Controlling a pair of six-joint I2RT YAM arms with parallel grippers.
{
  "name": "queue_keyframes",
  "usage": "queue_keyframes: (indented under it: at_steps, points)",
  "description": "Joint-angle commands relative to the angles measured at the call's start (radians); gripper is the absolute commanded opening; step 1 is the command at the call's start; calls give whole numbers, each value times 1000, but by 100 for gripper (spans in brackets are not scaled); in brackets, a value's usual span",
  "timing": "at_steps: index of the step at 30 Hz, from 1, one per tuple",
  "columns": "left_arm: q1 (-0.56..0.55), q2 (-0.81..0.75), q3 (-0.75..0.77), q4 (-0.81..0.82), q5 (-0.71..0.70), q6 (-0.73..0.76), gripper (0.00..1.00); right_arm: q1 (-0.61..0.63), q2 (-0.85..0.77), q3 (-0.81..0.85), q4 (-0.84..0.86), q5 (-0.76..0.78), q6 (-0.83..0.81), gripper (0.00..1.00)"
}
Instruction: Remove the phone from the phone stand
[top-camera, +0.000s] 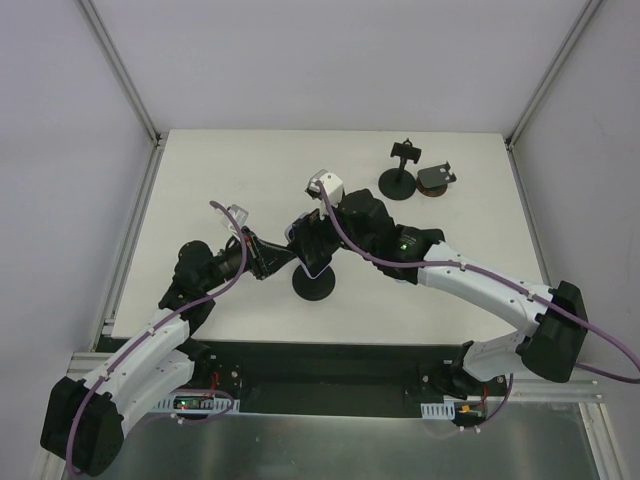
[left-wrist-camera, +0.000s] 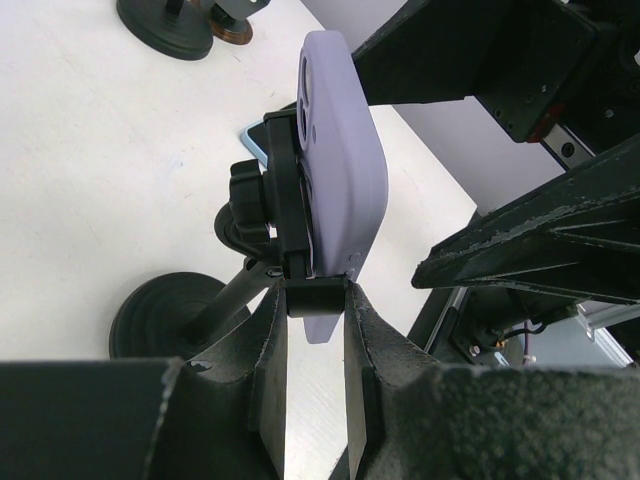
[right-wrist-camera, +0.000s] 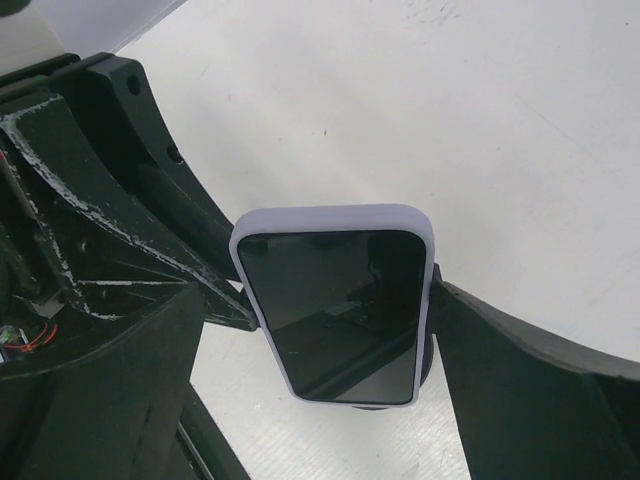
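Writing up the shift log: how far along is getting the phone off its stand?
Done: the left gripper has its jaws shut on the phone stand, steadying it. In hand: the right gripper holds open jaws either side of the phone, no clear grip. Left: the phone sits clamped in the stand; grasping and lifting it out remain.
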Motion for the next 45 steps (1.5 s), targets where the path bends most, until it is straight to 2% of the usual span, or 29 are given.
queue_keyframes:
  at_steps: [1,15,21,24,27,28,30,33,39,45]
  points:
    - [15,3,-6,3,-34,3,0,12,-44,1,73,19,-18,96]
    - [17,3,-3,3,-34,3,0,37,60,31,74,30,-27,96]
    - [17,7,-3,3,-34,5,0,48,79,19,88,105,-28,99]
    - [15,1,-6,3,-37,6,0,48,77,13,88,132,-34,82]
    - [15,-6,-8,-9,-57,8,0,48,68,15,78,137,-54,47]
    - [15,-16,-9,-18,-67,8,0,48,62,18,68,134,-64,22]
    - [18,-23,-14,-31,-89,14,0,43,45,16,41,125,-71,2]
    - [20,-34,-23,-34,-98,13,0,22,18,10,24,61,-77,1]
    - [49,-42,-52,23,-54,-24,0,-86,-27,-41,39,-204,-67,1]
    - [79,-74,-74,40,-31,-38,0,-146,-55,-64,53,-359,-61,1]
